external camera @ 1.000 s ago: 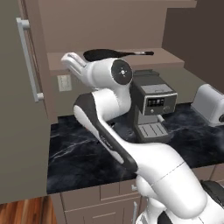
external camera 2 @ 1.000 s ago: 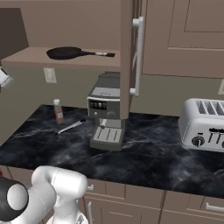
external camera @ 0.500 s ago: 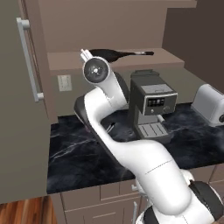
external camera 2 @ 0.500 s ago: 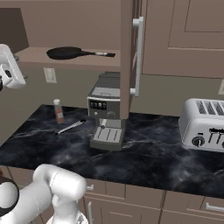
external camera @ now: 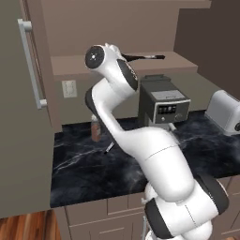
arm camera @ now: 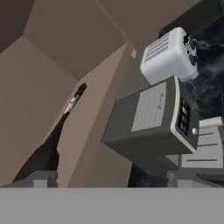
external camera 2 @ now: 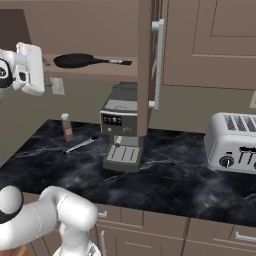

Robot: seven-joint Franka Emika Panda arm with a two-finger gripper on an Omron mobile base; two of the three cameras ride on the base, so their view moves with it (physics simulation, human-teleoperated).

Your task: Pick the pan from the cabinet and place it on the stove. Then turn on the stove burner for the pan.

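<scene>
The pan [external camera 2: 76, 60] lay flat on the open cabinet's [external camera 2: 145, 65] lower shelf, its long handle pointing toward the door edge, above and to the side of the coffee machine [external camera 2: 121, 131] that stood on the dark marble table [external camera 2: 180, 172]. Nothing of the task looked done: the pan was not lifted, no stove was in sight, and the burner step was still to come. The pincer [external camera 2: 31, 68] hung at shelf height, just off the pan's round end and apart from it, with its jaws spread wide and nothing between them. In the hand view the pan [arm camera: 41, 153] showed as a dark shape low on the shelf, the handle running up and away from the fingertips [arm camera: 40, 179], so the approach seemed lined up on the pan's body more than its handle. Left to do, as I judged it, were the reach in, the grip, the carry to the stove, and the knob. Against the earlier frames the arm had risen: a second before, the hand sat lower, near the frame's edge in the right base view, and half a second before it was partway up; by this moment it had come level with the shelf. The pan, the toaster [external camera 2: 234, 141], the small bottle [external camera 2: 66, 126] and the utensil [external camera 2: 80, 145] on the table had not moved.
</scene>
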